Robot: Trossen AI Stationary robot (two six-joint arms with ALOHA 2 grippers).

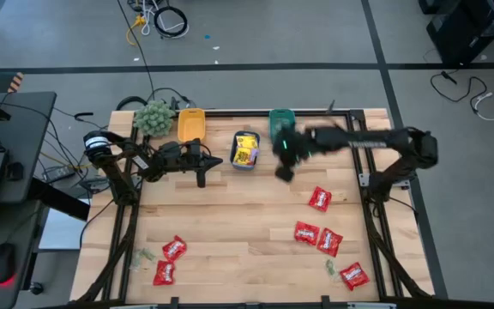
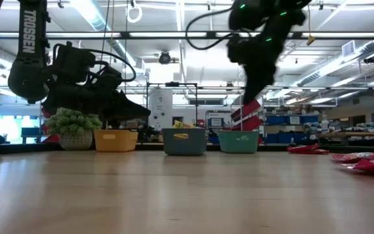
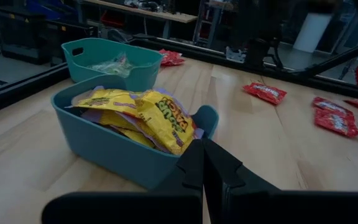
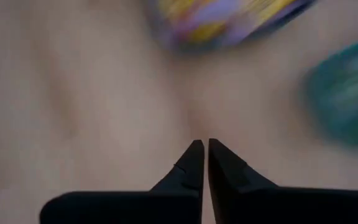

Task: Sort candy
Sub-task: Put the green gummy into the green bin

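both claws pinched shut and empty, candy split between bins and table

the right gripper (image 1: 283,172) hangs above bare wood just in front of the blue bin (image 1: 245,163) and the teal bin (image 1: 281,116), its arm blurred. the right wrist view shows its two fingers pressed together with nothing between them; the low view shows a red shape just below this arm, but whether it touches the claw cannot be told.

the left gripper (image 1: 201,180) sits at about 9 o'clock from the blue bin, near the orange bin (image 1: 191,125). its fingers are also closed tight and carry nothing, their tips pointing at the blue bin's near wall in the left wrist view.

yellow candy (image 1: 245,151) is heaped in the blue bin. pale green candy (image 3: 112,63) lies in the teal bin. red candy (image 1: 319,199) is loose on the table (image 1: 230,223): a scatter of four packets toward 4 o'clock of the table's middle, and two more (image 1: 170,261) toward 8 o'clock. tiny pale green packets (image 1: 145,255) lie beside the 8 o'clock pair, and another (image 1: 331,268) among the 4 o'clock group.

a fuzzy green plant ball (image 1: 153,118) stands at 9 o'clock of the orange bin.
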